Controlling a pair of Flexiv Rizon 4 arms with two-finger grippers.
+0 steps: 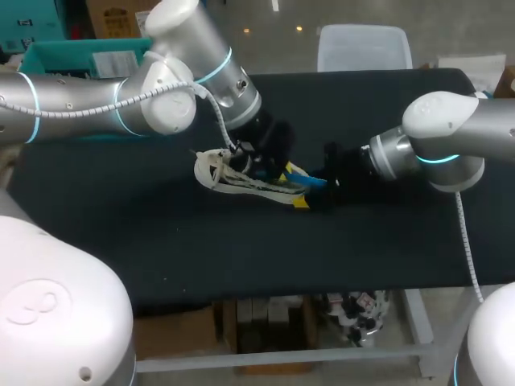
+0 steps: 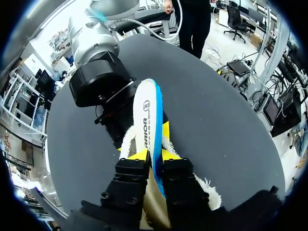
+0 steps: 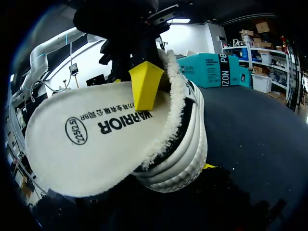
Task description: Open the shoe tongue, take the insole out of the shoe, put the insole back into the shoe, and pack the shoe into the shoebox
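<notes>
Left wrist view: the left hand is clamped on the insole. The insole stands on edge between the hand's two yellow fingertips, white fleecy face to one side and blue underside to the other, and runs on ahead of the hand. Its near end drops out of sight between the fingers. Under the hand and around the insole lies the shoe, its fluffy lining showing on both sides of the fingers. Just ahead of the left hand, at the shoe's far end, sits the right hand; whether it is gripping or loose cannot be told. In the right wrist view, the insole's white face fills the space just ahead of that hand. One yellow fingertip of the left hand is pressed flat against it, and the shoe's white ribbed sole is beside it. In the head view, both hands meet at the shoe on the dark worktop, the left above it and the right alongside.
</notes>
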